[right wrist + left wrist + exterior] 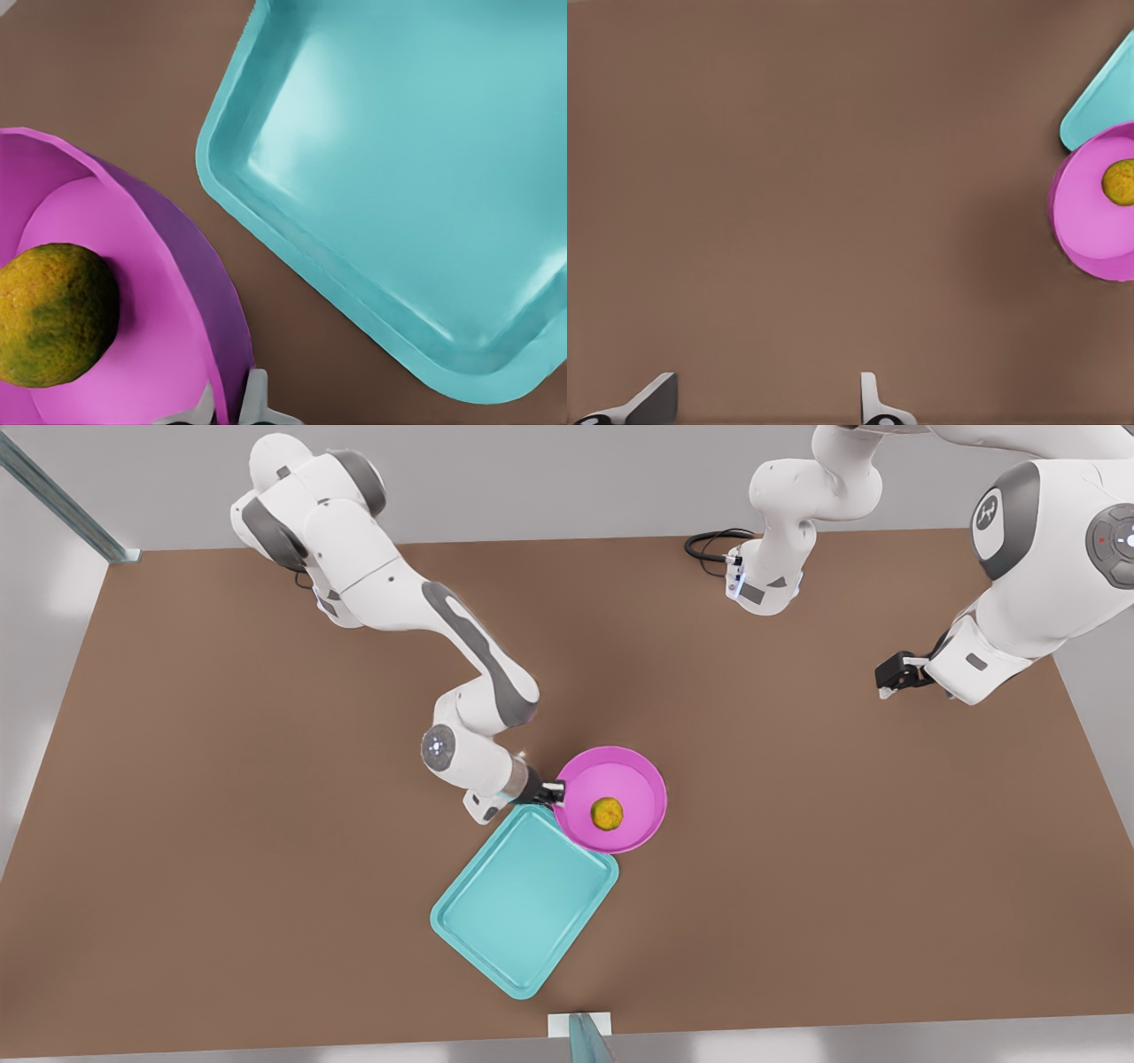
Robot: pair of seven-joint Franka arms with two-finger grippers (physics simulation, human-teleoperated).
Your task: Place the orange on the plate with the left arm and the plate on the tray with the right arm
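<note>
The orange lies in the middle of the magenta plate, near the table's centre. My right gripper, on the arm at the front view's left, is shut on the plate's rim, which sits pinched between its fingers. The orange rests inside the tilted dish. The teal tray lies just in front; the plate's edge sits just beside its nearest corner. My left gripper waits open and empty over bare table at the front view's right, far from the plate, orange and tray.
A black cable loops beside an arm base at the table's far edge. Metal posts stand at the far left corner and at the middle of the near edge. Bare brown table surrounds the tray.
</note>
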